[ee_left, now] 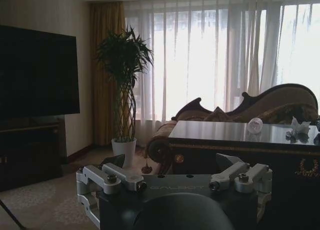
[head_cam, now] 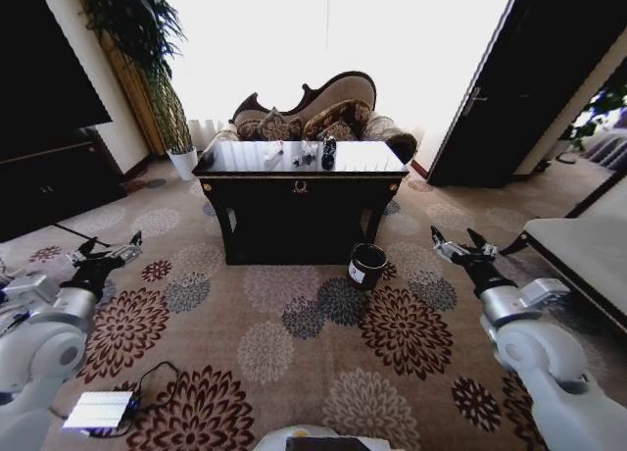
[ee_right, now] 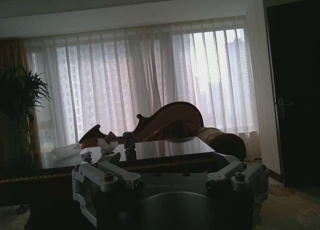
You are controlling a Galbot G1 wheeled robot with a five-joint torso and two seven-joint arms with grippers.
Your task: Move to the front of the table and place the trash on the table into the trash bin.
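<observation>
While the wheeled robot stands well back on the floral carpet, the approach step is in hand: nothing has been picked up, and the long dark wood bench with its glossy black top and gold trim lies ahead across open floor.

At far left, the left gripper is held up above benchtop height, jaws spread and empty. A potted palm in a white pot stands near the bench's left end. On the benchtop sit the trash items: crumpled white tissue pieces and, just right of them, a small dark drink can. Below the front right leg, the small black cylindrical trash bin with a white label rests on the carpet. At right, the right gripper is likewise released and empty.

The next move likely calls for driving straight forward, stopping short of the gold-trimmed front edge and keeping clear of the bin. A pale cushioned bench hems the right side; the middle lane looks free.
</observation>
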